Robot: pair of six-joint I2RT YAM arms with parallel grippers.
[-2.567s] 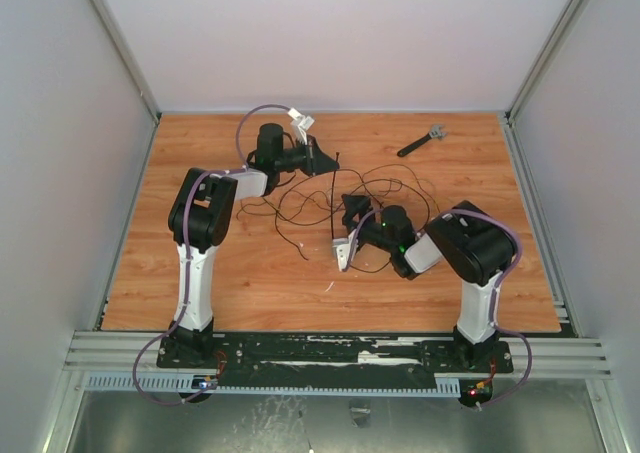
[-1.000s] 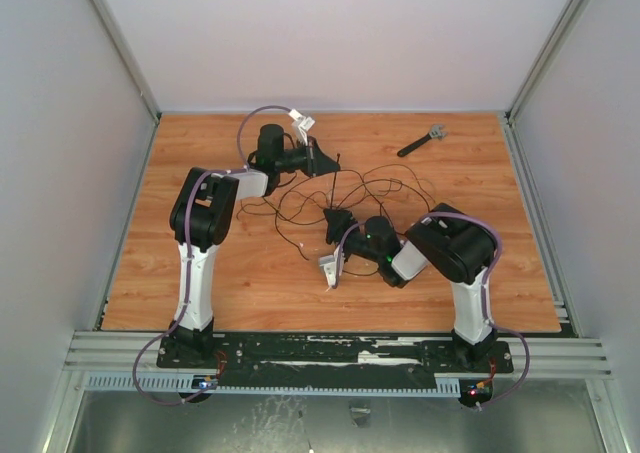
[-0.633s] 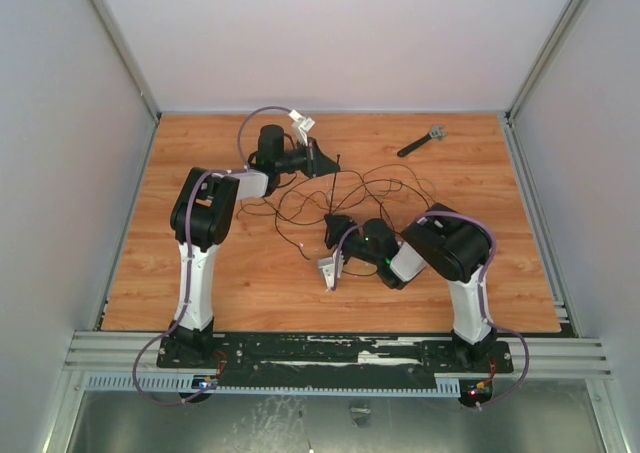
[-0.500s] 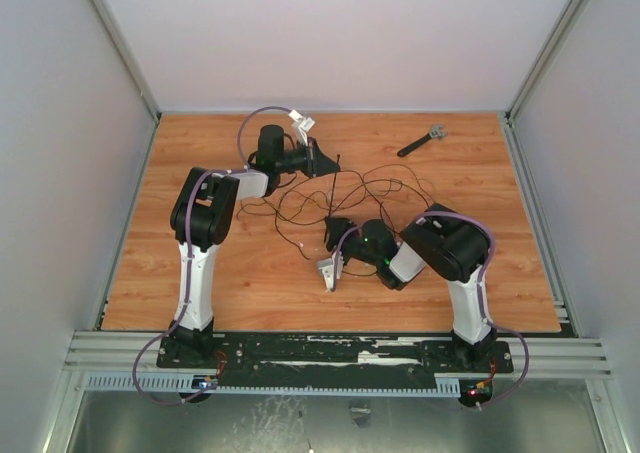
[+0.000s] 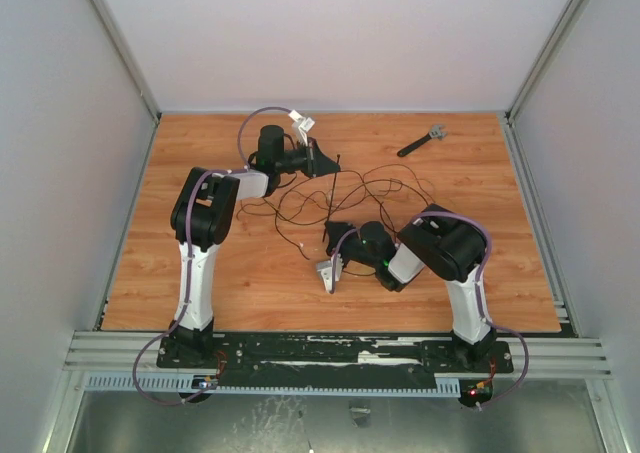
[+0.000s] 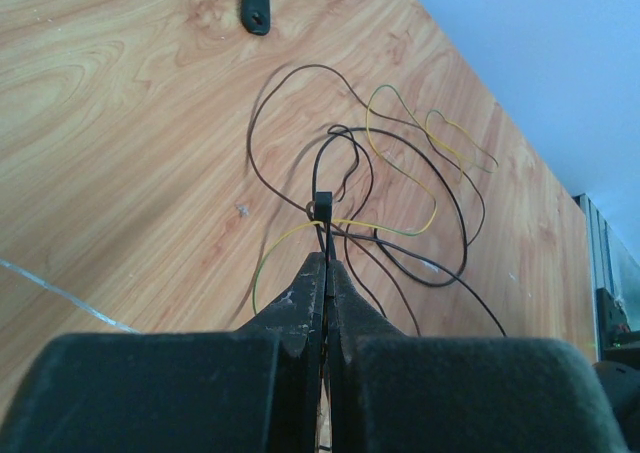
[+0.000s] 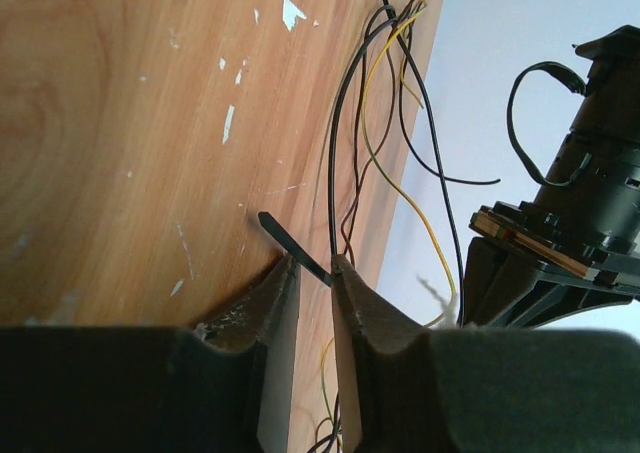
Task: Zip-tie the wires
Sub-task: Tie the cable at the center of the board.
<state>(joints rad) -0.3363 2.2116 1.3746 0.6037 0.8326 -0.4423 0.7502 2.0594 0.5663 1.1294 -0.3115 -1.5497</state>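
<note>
One zip tie [image 6: 322, 208], being pinched near its head by the left gripper's [image 6: 325, 263] shut jaws among the wires [image 6: 251, 143], is trailing its tail slantwise between the right gripper's [image 7: 310, 268] narrowly parted jaws.

Inside a robotics lab's enclosed test bench: a black-and-white left arm [image 5: 200, 223] and right arm [image 5: 450, 253] stand mounted on a slotted aluminium rail [image 5: 110, 356] at the near edge of a wood-grain tabletop [image 5: 230, 293]. Plain white panels [image 5: 60, 173] wall in the bench on three sides. Purple cabling [image 5: 250, 114] loops off the arms, and a spanner [image 5: 420, 140] lies near the far right corner.
</note>
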